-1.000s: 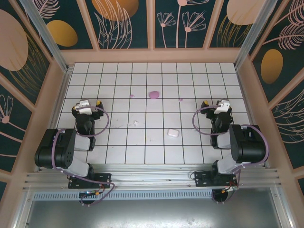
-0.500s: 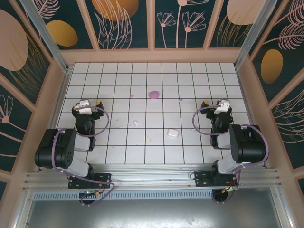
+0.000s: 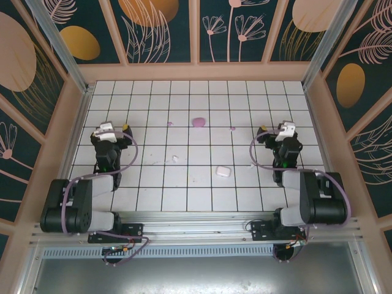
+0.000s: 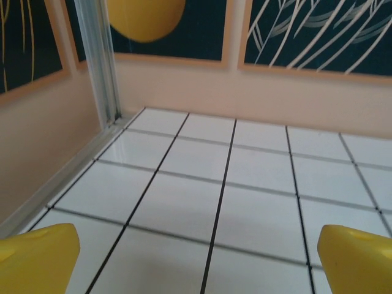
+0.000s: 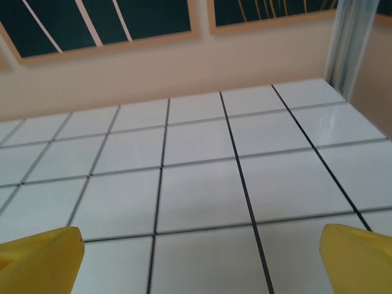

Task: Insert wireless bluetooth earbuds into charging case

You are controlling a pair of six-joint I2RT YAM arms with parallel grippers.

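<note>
A tiny white earbud (image 3: 176,158) lies on the tiled floor, left of centre. Two pale pink earbuds lie farther back, one (image 3: 170,123) to the left and one (image 3: 231,128) to the right of a rounded pink-purple charging case (image 3: 198,122). A rounded white charging case (image 3: 222,171) sits nearer, right of centre. My left gripper (image 3: 106,131) hovers at the left side, open, its yellow fingertips (image 4: 37,257) wide apart over bare tiles. My right gripper (image 3: 283,131) hovers at the right side, open too, its fingertips (image 5: 358,254) holding nothing.
Peach walls (image 3: 196,72) with dark patterned panels enclose the white tiled floor (image 3: 196,196). An aluminium post (image 4: 101,61) stands in the far left corner, another post (image 5: 349,43) in the far right corner. Both arm bases sit on the near rail (image 3: 196,229).
Both arms have swung: their elbows dropped toward the near rail and the grippers shifted slightly back and up. The earbuds and cases have not moved.
</note>
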